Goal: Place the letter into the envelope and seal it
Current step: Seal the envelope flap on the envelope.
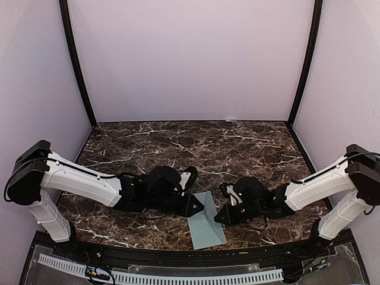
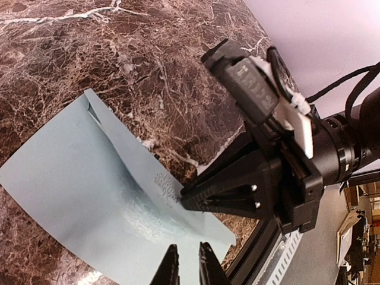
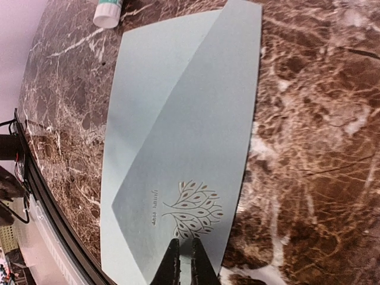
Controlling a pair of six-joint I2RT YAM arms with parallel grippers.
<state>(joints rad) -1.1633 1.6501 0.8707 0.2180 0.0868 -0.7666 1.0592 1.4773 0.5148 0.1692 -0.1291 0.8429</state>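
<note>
Currently: pale grey-teal rectangular paper envelope (image 1: pixel 206 224) lies flat on the dark brown white-veined marble table (image 1: pixel 178 142), at the near edge, centre, set at a slant between the two arms; both arms reach inward and meet over it.

Flap is folded down over the envelope body; the right wrist view shows its long diagonal edge and an embossed tree motif (image 3: pixel 191 208) near the flap's point; in the left wrist view the flap does not lie fully flat but rises in a soft ridge along the fold.

Right gripper (image 3: pixel 184 256): fingers drawn together to a narrow point, closed; tip rests on the flap just beside the tree motif; cannot tell whether any paper is pinched between the fingers or only pressed from above.

Left gripper (image 2: pixel 189 266): fingers close together with a slim gap, envelope paper showing in that gap; over the envelope's near part, opposite the right gripper; not clamping the paper, but cannot tell whether it hovers or touches lightly.

Small white-and-green glue stick (image 3: pixel 108 13) lies on the marble just past the envelope's far corner, not touching it.
</note>
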